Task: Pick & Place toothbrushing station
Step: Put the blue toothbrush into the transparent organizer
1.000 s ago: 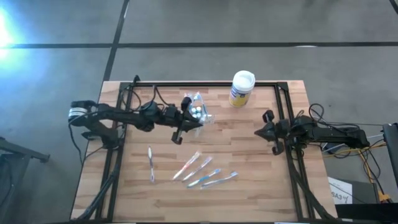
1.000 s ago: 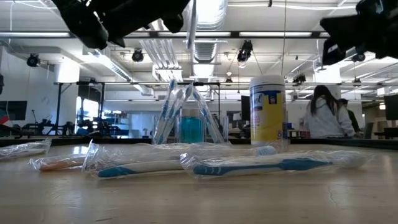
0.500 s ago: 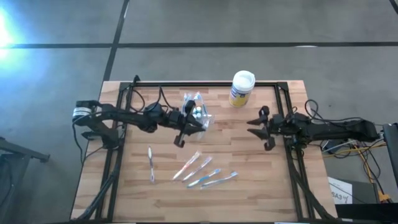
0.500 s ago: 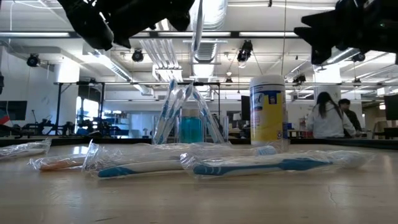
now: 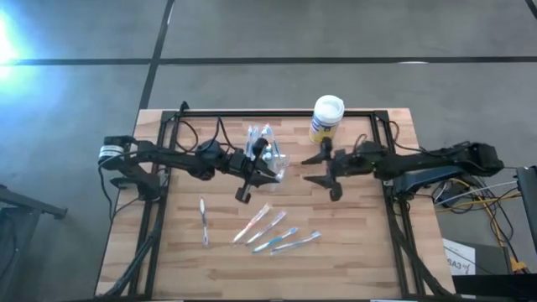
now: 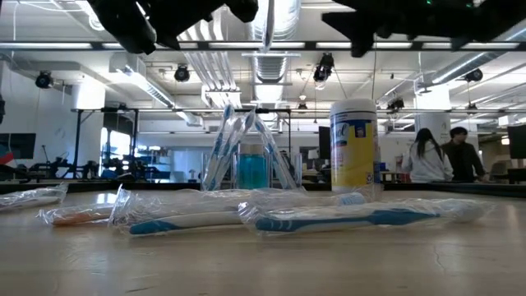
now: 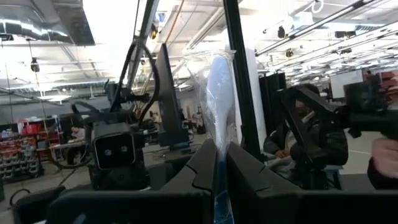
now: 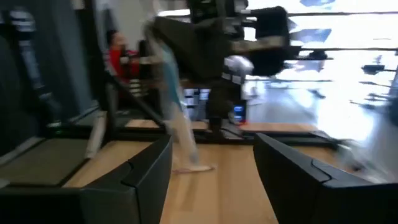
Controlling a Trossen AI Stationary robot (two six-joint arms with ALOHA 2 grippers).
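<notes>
The wooden table carries everything. The yellow-and-blue canister with its white lid stands near the far edge. The toothbrushing station, a clear holder with wrapped brushes leaning out of it, stands left of the canister; in the low view its blue-tinted body shows between the fanned brushes, but from above its outline is largely hidden. The left gripper hangs just beside the station, pinched shut on a wrapped toothbrush (lower end hanging below the fingers). The right gripper hovers spread wide between station and canister, holding nothing. Loose wrapped toothbrushes lie nearer the front.
</notes>
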